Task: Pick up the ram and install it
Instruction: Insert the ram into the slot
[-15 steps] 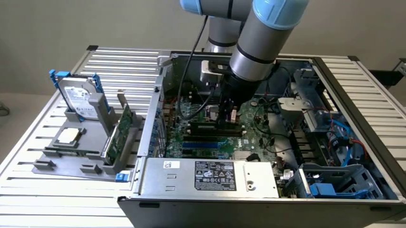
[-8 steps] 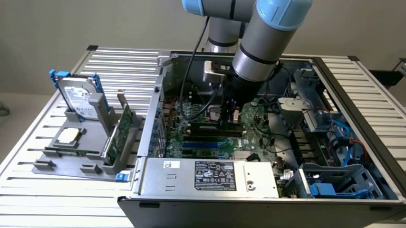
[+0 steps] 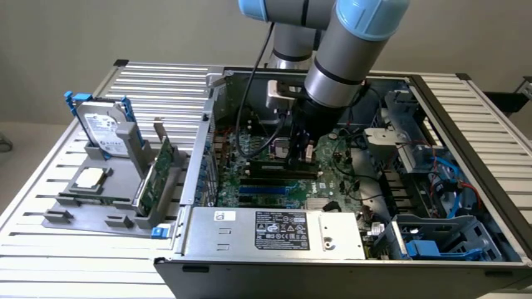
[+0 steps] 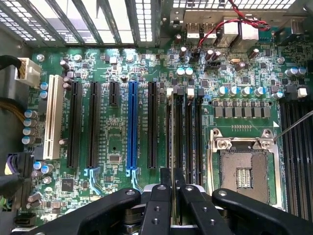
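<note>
Ram (image 4: pixel 173 190) appears as a thin dark edge pinched between the fingers of the gripper (image 4: pixel 173 172), which are drawn in to a narrow gap around it. I judge the pick-up done and the install step in hand. It hangs in line with a black memory slot (image 4: pixel 176 132) in the bank just beside the empty CPU socket (image 4: pixel 244 169), on the side of that bank away from the socket, between the socket and the blue expansion slot (image 4: pixel 132 127). In the exterior view the gripper (image 3: pixel 301 154) is down inside the open computer case (image 3: pixel 465 124), close over the motherboard (image 3: pixel 341 177). Whether its lower edge is in the slot yet I cannot tell. As I judge it, the next move calls for keeping it parallel to the slot and square to the board, then a straight, even press until the white end latch (image 4: pixel 170 91) closes
</note>
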